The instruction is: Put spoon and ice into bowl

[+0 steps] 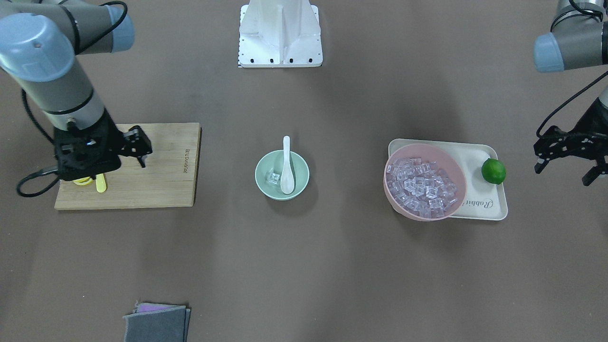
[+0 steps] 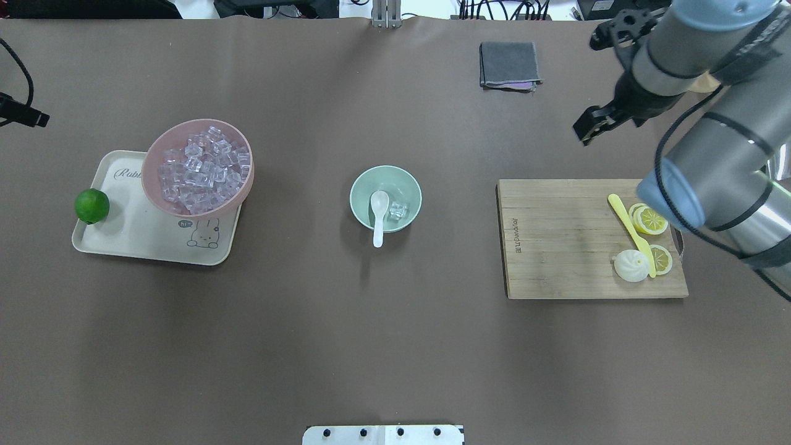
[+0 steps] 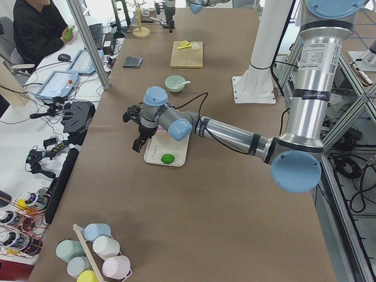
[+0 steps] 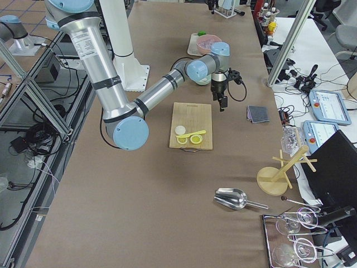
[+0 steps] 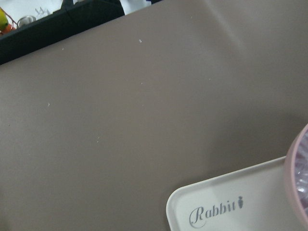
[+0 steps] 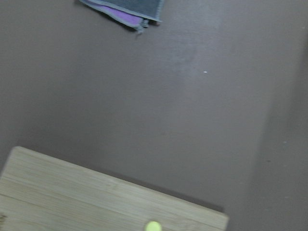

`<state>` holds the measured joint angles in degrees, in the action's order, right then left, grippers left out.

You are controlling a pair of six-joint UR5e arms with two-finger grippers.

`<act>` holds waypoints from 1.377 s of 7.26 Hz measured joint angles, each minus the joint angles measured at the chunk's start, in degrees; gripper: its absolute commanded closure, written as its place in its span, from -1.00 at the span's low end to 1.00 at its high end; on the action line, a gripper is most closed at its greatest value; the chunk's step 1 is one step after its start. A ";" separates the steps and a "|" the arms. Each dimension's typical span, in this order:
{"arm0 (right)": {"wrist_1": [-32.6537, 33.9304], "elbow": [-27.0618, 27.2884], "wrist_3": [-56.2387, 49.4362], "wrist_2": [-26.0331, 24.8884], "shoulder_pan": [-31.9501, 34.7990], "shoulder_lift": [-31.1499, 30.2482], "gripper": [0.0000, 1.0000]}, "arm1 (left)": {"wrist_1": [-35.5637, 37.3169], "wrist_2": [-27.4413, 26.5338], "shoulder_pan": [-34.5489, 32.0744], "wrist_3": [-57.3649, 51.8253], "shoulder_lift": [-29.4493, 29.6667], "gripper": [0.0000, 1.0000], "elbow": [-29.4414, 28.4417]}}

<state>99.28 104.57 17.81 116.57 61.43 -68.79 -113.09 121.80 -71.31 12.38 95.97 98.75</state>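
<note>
The mint-green bowl (image 1: pixel 262 164) (image 2: pixel 388 179) stands mid-table. The white spoon (image 1: pixel 286 166) (image 2: pixel 378 213) lies with its scoop inside the bowl and its handle sticking out over the rim on the robot's side. One clear ice cube (image 1: pixel 273 177) (image 2: pixel 398 210) sits in the bowl beside the scoop. My left gripper (image 1: pixel 565 172) (image 3: pixel 136 126) is open and empty, hovering beside the tray, past the lime. My right gripper (image 1: pixel 138 151) hangs open and empty over the wooden board's far edge. Neither wrist view shows any fingers.
A pink bowl (image 1: pixel 385 179) (image 2: pixel 146 179) heaped with ice sits on a cream tray (image 1: pixel 479 205) with a lime (image 1: pixel 493 171). A wooden board (image 1: pixel 161 166) holds a yellow knife (image 2: pixel 630 225), lemon slices and a white bun (image 2: pixel 630 266). A grey cloth (image 1: pixel 156 323) lies at the far edge.
</note>
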 measured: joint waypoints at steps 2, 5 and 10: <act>0.21 -1.55 -11.25 2.45 9.29 -5.59 -1.00 | -0.33 0.17 -1.43 -1.76 -2.42 -0.96 -0.24; 0.13 -6.48 -24.49 13.35 24.23 -13.29 -1.00 | -0.33 4.33 -6.50 -2.08 -4.37 -0.96 -3.52; -0.09 -8.72 -27.18 21.10 30.00 -21.72 -1.00 | 0.33 14.10 -18.47 -1.75 -10.00 -0.96 -4.53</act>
<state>99.19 95.85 -9.37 137.67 91.43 -90.51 -112.76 135.90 -89.79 10.64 85.98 94.22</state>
